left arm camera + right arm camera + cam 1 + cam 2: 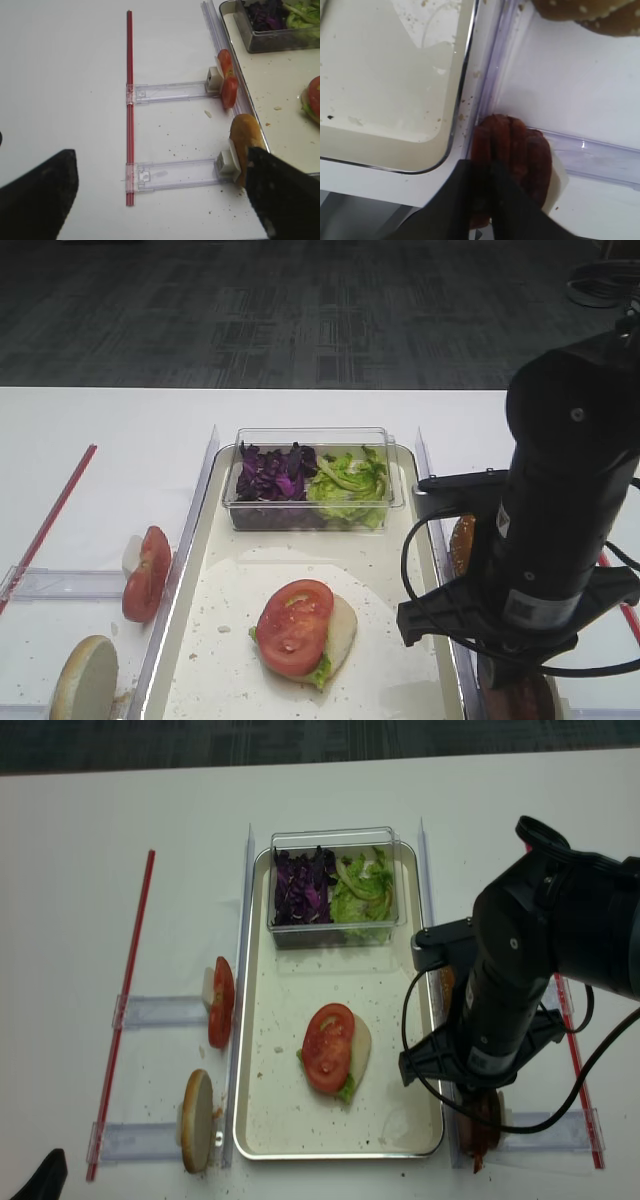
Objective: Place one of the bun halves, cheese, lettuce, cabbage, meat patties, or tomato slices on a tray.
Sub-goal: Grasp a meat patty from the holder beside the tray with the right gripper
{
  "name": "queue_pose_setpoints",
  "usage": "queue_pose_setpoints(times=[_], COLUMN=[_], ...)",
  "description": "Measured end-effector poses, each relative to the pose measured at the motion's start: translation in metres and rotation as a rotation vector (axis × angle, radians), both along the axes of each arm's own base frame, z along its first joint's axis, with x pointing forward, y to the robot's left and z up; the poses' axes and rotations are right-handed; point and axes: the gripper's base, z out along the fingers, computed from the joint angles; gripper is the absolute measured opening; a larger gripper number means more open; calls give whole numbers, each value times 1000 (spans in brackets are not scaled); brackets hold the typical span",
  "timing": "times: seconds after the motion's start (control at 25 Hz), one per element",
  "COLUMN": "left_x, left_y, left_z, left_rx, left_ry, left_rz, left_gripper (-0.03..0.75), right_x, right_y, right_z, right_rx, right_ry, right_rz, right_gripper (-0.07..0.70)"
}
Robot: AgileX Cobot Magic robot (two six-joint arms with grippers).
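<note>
Several meat patties (525, 150) stand on edge in a clear rack just right of the cream tray (380, 90). My right gripper (490, 172) reaches down onto them and is shut on the leftmost meat patty. In the high view the arm hides the jaws, and only the patties (482, 1122) show below it. On the tray (280, 1105) lies a bun half with lettuce and a tomato slice (328, 1047) on top. My left gripper (160, 200) hangs open over the left table with nothing between its fingers, its right finger well away from a bun half (243, 137).
A clear tub at the tray's far end holds purple cabbage (272, 472) and lettuce (348, 480). Tomato slices (147, 572) and a bun half (85, 677) stand in clear racks on the left. A seeded bun (590, 15) sits beyond the patties. A red strip (129, 100) crosses the left table.
</note>
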Motion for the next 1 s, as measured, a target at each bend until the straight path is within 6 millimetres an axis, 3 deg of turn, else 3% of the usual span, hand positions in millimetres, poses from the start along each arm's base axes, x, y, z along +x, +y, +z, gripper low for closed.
queue_pose_setpoints(times=[0.28, 1.0], left_x=[0, 0], left_y=[0, 0], left_z=[0, 0], left_rx=[0, 0], left_ry=[0, 0], left_rz=[0, 0], left_gripper=[618, 618], right_x=[1, 13], right_y=[1, 11], right_z=[2, 48], right_rx=[-1, 17], right_ry=[3, 13], right_rz=[2, 40], right_gripper=[123, 123])
